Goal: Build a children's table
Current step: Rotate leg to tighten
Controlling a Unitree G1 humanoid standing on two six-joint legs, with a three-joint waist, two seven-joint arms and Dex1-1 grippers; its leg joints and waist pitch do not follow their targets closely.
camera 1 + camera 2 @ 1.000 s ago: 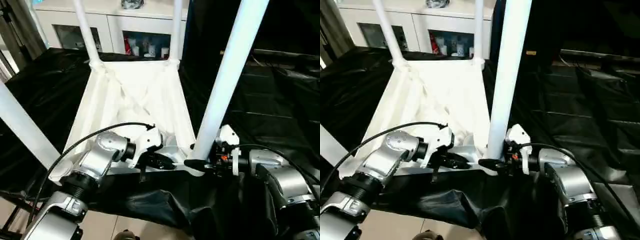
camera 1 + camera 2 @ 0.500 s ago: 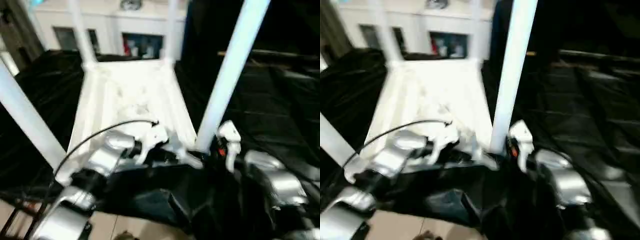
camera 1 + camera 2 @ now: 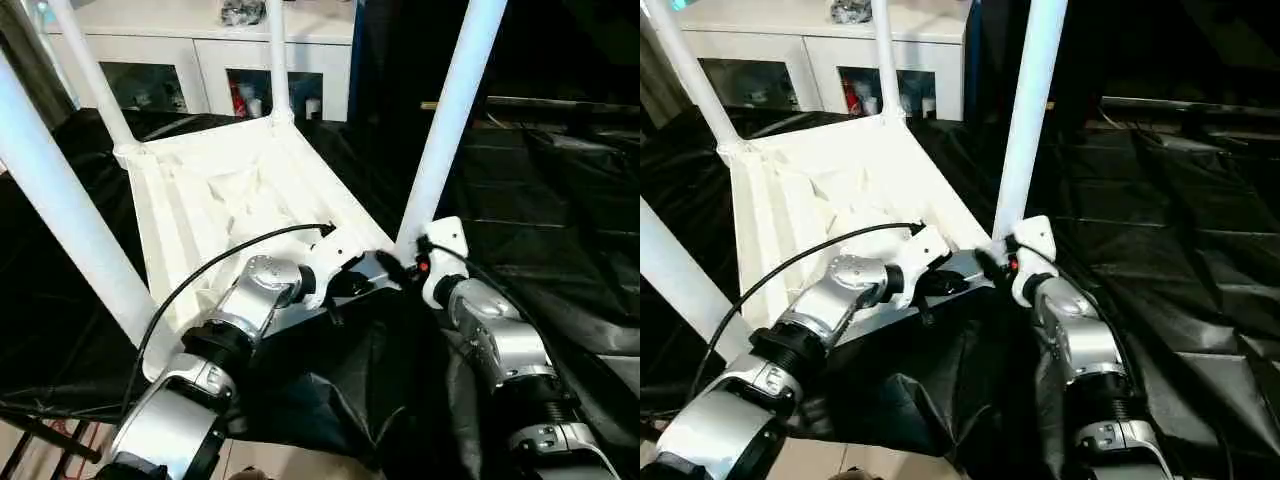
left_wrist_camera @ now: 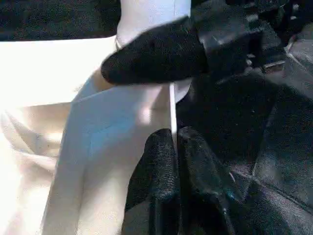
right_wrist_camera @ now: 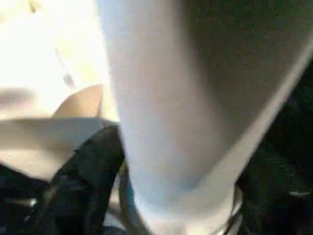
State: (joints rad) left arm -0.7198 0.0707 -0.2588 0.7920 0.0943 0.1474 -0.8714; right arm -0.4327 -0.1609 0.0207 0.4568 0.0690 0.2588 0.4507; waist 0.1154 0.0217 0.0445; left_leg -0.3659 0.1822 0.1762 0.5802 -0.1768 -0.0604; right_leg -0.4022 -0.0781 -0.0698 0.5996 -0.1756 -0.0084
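The black-draped tabletop point(image 3: 560, 200) carries the children's table point(image 3: 220, 190), which lies upside down with its ribbed underside up and four white legs standing in the corner sockets; the landmark here is the near right leg point(image 3: 450, 130), whose long axis rises steeply from its socket and leans slightly away from the robot. The near left leg point(image 3: 60, 210) stands well apart from it across the panel; the two far legs point(image 3: 277, 60) stand beyond it at the back corners.

Both arms meet at the foot of the near right leg. The right gripper point(image 3: 405, 262) is the nearer one: its jaws stand wide apart astride the leg just above the socket, one finger point(image 4: 156, 56) lying across the tube. The left gripper point(image 4: 176, 147) comes in from the panel side, jaws closed together with a thin white edge seen between them, tips just beside the same socket at the panel's thin rim.

By my judgement the coming move turns on that leg lying between the right jaws with its axis crossing them; any seating push would run down along the tube into the socket.
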